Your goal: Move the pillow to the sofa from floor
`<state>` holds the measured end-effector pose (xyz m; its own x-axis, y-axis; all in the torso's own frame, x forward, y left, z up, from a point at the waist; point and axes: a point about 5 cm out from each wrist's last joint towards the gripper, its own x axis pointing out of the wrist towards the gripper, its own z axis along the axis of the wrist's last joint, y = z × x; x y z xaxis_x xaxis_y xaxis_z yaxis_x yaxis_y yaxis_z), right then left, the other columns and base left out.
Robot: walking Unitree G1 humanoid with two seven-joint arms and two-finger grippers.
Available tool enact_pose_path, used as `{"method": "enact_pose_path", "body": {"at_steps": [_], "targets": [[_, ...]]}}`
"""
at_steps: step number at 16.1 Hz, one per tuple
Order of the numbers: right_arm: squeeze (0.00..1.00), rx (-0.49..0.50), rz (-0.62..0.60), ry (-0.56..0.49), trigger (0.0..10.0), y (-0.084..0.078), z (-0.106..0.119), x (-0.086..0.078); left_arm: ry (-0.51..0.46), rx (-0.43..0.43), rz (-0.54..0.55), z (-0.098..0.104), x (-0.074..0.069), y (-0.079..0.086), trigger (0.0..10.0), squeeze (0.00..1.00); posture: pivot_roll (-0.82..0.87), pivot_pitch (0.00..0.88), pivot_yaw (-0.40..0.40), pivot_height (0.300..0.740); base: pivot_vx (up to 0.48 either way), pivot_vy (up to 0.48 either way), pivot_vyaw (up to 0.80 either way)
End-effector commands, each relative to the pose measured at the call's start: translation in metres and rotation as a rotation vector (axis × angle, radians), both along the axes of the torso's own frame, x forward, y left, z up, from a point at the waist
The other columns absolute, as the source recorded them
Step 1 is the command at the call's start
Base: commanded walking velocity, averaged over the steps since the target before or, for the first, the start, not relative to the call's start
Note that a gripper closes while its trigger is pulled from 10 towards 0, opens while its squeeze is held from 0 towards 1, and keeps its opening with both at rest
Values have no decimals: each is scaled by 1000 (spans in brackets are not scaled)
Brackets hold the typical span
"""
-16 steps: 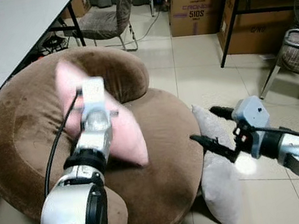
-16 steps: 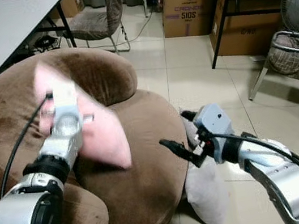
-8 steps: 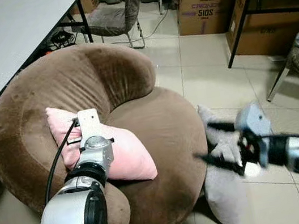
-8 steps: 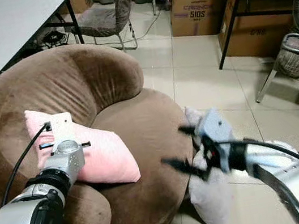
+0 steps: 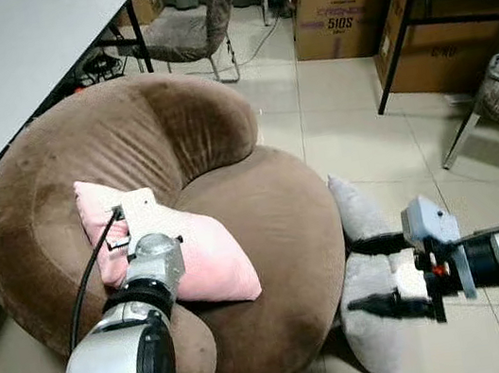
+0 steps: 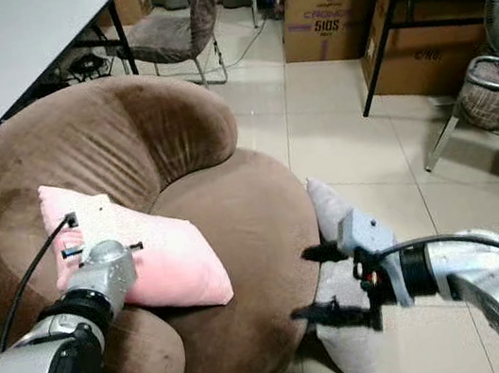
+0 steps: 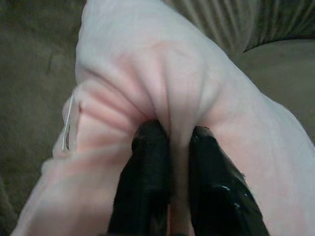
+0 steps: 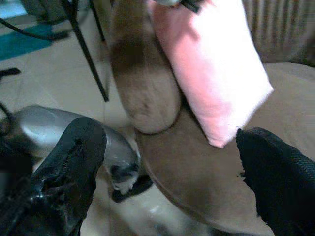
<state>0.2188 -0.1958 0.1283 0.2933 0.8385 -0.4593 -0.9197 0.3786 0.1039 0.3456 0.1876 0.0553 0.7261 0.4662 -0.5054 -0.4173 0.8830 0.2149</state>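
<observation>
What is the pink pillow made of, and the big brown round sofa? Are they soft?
The pink pillow looks like smooth soft cloth over squashy stuffing: it wrinkles where the left gripper pinches it. The brown sofa looks like fuzzy plush or velvet, matte, with lighter and darker brushed patches. Both seem soft.

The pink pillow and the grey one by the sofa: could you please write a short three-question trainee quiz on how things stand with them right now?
1. True or false: the pink pillow lies on the brown sofa.
2. Which gripper pinches the pink pillow? A left gripper; B right gripper.
3. Fill in: the grey pillow rests on the ____, leaning against the sofa.

Key: 1 true. 2 A, the left is shut on a fold of it; the right is open by the grey pillow. 3 floor.
</observation>
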Motion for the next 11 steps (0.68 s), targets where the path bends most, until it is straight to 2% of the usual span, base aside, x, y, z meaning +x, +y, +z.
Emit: {"method": "enact_pose_path", "body": {"at_steps": [1, 2, 3, 4, 5, 6, 7, 9, 10, 11], "targets": [[0, -26, -4, -15, 10000, -1, -8, 3, -11, -14, 17, 1, -1, 9, 10000, 1000, -27, 0, 20, 740, 0, 0, 0], [0, -57, -15, -42, 10000, 0, -17, 6, -66, -22, -17, 7, 2, 12, 10000, 1000, -24, 0, 19, 740, 0, 0, 0], [0, -59, -37, -38, 10000, 1, -23, 7, -161, -79, -99, 16, 8, 10, 10000, 1000, -19, 0, 17, 740, 0, 0, 0], [0, -43, -64, -25, 10000, 3, -29, 8, -276, -134, -210, 29, 12, 6, 10000, 1000, -13, 0, 15, 740, 0, 0, 0], [0, -29, -79, -35, 10000, 10, -35, 8, -386, -141, -333, 44, 10, 4, 10000, 1000, -13, 0, 15, 740, 0, 0, 0], [0, 12, -110, -80, 10000, 23, -36, 7, -476, -131, -407, 59, 2, 4, 10000, 1000, -10, 0, 12, 740, 0, 0, 0], [0, 28, -126, -99, 10000, 28, -36, 7, -502, -130, -434, 64, -2, 4, 10000, 1000, -6, 0, 10, 740, 0, 0, 0], [0, 169, -259, -183, 10000, 60, -38, 7, -660, -128, -492, 96, -32, 9, 10000, 1000, -1, 0, 8, 740, 0, 0, 0], [0, 230, -343, -152, 10000, 79, -48, 6, -689, -125, -521, 103, -55, 10, 10000, 643, 9, 0, 0, 740, 0, 0, 0], [0, 236, -396, -155, 10000, 93, -58, 8, -683, -115, -542, 104, -68, 10, 10000, 302, 18, 0, -7, 740, 0, 0, 0]]}}
